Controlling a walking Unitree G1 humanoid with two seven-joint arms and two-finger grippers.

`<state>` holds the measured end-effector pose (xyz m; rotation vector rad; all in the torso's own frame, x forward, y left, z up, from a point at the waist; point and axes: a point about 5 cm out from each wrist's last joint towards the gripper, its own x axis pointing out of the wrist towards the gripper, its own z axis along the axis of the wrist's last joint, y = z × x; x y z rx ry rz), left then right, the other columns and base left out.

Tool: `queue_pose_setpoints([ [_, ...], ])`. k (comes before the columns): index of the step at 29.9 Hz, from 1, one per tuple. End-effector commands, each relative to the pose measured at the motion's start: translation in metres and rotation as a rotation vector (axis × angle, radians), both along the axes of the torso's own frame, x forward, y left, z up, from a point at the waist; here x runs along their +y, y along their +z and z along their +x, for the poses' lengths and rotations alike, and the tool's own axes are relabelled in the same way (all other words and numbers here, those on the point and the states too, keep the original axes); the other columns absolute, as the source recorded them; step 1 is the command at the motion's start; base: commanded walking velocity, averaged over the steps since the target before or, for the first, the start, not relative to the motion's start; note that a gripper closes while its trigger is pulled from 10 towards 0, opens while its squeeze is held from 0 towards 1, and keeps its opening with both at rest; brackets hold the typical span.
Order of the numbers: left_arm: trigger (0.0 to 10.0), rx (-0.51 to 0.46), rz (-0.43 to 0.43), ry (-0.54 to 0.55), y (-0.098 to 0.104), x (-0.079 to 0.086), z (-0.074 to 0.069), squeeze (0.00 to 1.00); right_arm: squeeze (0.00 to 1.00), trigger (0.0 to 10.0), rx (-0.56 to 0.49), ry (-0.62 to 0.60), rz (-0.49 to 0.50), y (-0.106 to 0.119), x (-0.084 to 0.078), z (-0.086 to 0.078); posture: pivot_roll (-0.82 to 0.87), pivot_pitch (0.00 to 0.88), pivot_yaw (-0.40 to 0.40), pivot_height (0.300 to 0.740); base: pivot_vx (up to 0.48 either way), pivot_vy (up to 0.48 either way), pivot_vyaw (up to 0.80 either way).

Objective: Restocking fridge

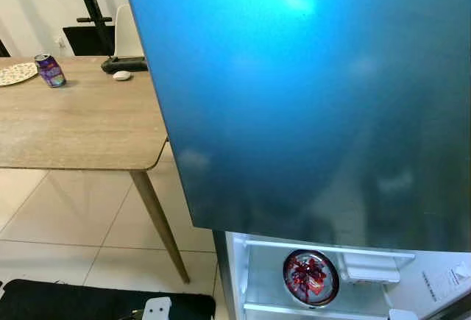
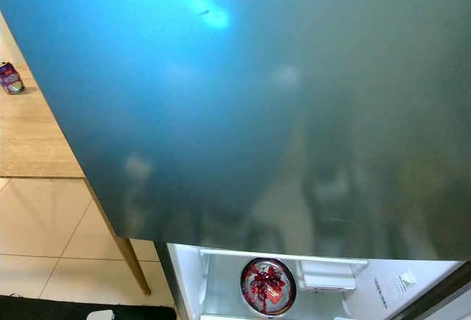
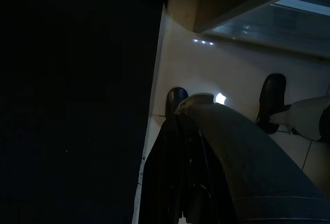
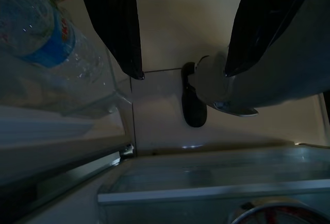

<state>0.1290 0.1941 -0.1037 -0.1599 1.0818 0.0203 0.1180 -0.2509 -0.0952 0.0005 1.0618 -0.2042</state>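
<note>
Fridge door overlaps table edge; right fingers apart.

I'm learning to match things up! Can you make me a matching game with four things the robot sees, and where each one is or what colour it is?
Things:
1. fridge door
2. purple can
3. red round tin
4. clear water bottle

Places or colours:
A. on the wooden table
B. shiny blue, hiding most of the fridge
C. in a door shelf, blue label, near the right gripper
D. inside the fridge, on a white shelf

Pairs: 1-B, 2-A, 3-D, 4-C
</note>
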Motion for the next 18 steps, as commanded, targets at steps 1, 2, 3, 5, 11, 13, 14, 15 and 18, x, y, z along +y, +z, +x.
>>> queue_pose_setpoints([
  [1, 10.0, 0.005, 0.015, -0.005, 0.0004, 0.0046, -0.0006, 0.00, 0.00, 10.0, 0.003, -0.009, 0.005, -0.0004, 0.0004, -0.0005, -0.08, 0.000, 0.013, 0.740, 0.000, 0.000, 0.00],
  [2, 10.0, 0.005, 0.015, -0.005, 0.0004, 0.0046, -0.0006, 0.00, 0.00, 10.0, 0.003, -0.009, 0.005, -0.0004, 0.0004, -0.0005, -0.08, 0.000, 0.013, 0.740, 0.000, 0.000, 0.00],
  [3, 10.0, 0.003, 0.016, -0.009, 0.0006, 0.0046, -0.0001, 0.00, 0.00, 10.0, 0.009, -0.006, 0.003, -0.0006, -0.0004, -0.0020, -0.08, 0.000, 0.012, 0.740, -0.285, 0.000, 0.00],
  [5, 10.0, 0.003, 0.017, -0.011, 0.0006, 0.0045, 0.0001, 0.00, 0.00, 10.0, 0.011, -0.006, 0.002, -0.0006, -0.0008, -0.0024, -0.08, 0.000, 0.012, 0.740, -0.285, 0.000, 0.00],
  [11, 10.0, 0.004, 0.018, -0.022, 0.0005, 0.0027, 0.0007, 0.00, 0.00, 10.0, 0.017, -0.007, -0.004, -0.0006, -0.0032, -0.0046, -0.08, 0.000, 0.013, 0.740, -0.302, 0.000, 0.00],
  [13, 10.0, 0.003, 0.015, -0.023, 0.0003, 0.0012, 0.0006, 0.00, 0.00, 10.0, 0.019, -0.007, -0.005, -0.0006, -0.0035, -0.0050, -0.08, 0.000, 0.010, 0.740, -0.306, 0.000, 0.00],
  [14, 10.0, 0.003, 0.015, -0.023, 0.0003, 0.0012, 0.0006, 0.00, 0.00, 10.0, 0.019, -0.007, -0.005, -0.0006, -0.0035, -0.0050, -0.08, 0.000, 0.010, 0.740, -0.307, 0.000, 0.00],
  [15, 10.0, 0.003, 0.013, -0.024, 0.0002, 0.0003, 0.0006, 0.00, 0.00, 10.0, 0.020, -0.005, -0.007, -0.0005, -0.0039, -0.0051, -0.08, 0.000, 0.007, 0.740, -0.322, 0.000, 0.00],
  [18, 10.0, 0.003, 0.012, -0.023, 0.0001, -0.0003, 0.0005, 0.00, 0.00, 10.0, 0.021, -0.004, -0.009, -0.0004, -0.0043, -0.0050, -0.08, 0.000, 0.008, 0.740, -0.325, 0.000, 0.00],
])
